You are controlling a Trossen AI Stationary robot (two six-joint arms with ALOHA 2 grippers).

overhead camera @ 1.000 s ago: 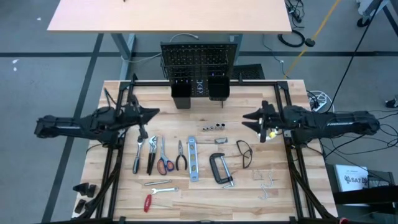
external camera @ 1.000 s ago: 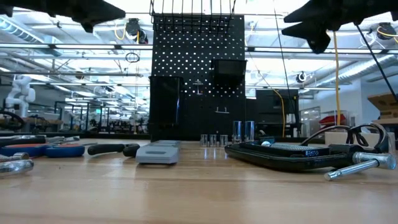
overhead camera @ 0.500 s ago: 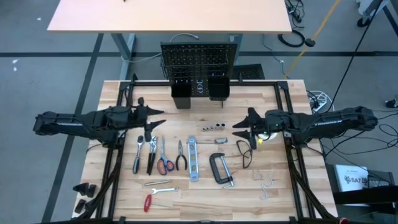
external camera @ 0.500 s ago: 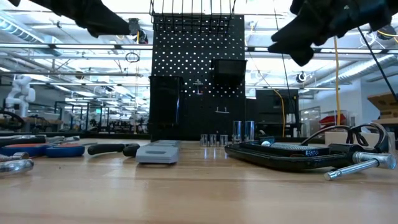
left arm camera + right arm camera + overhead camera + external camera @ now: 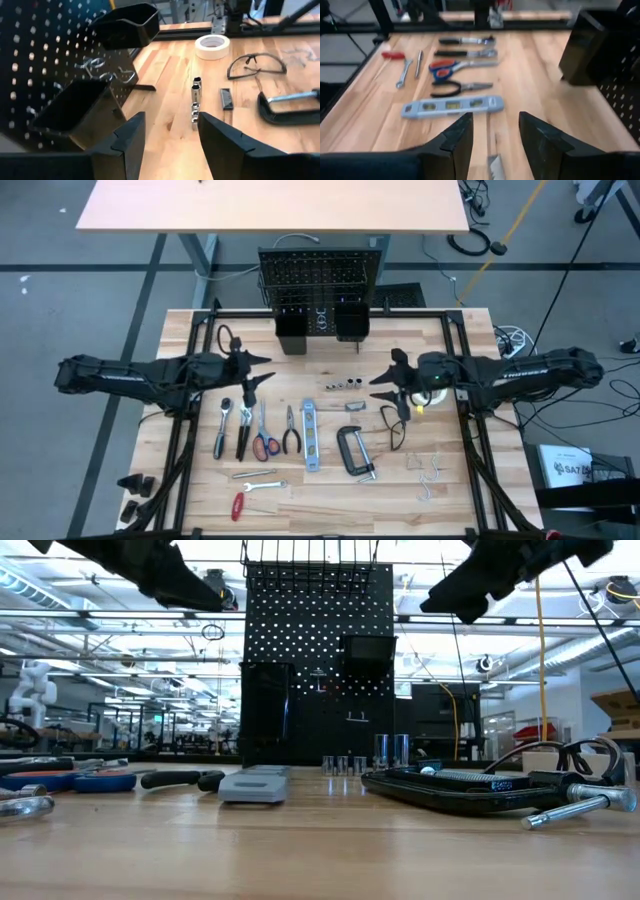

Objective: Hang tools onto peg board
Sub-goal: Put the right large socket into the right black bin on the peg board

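The peg board (image 5: 320,278) stands upright at the table's far edge, with two black bins (image 5: 291,330) on its lower part. Tools lie flat on the table: pliers (image 5: 243,427), red-handled scissors (image 5: 265,436), a level (image 5: 310,436), a C-clamp (image 5: 354,450), glasses (image 5: 392,425), a wrench (image 5: 256,481), a red screwdriver (image 5: 239,504) and a white tape roll (image 5: 212,46). My left gripper (image 5: 264,370) hangs open above the table beyond the pliers, holding nothing. Open and just as bare, my right gripper (image 5: 382,386) hangs above the glasses.
Small metal sockets (image 5: 345,383) stand in a row between the two grippers. Loose metal hooks (image 5: 428,476) lie near the front right. A black frame rail (image 5: 330,312) runs around the tabletop. Bare wood lies in front of the bins.
My left gripper has moved toward the table's right edge and opened. My right gripper has moved toward the table's left edge and slightly nearer, staying open. No tool has moved.
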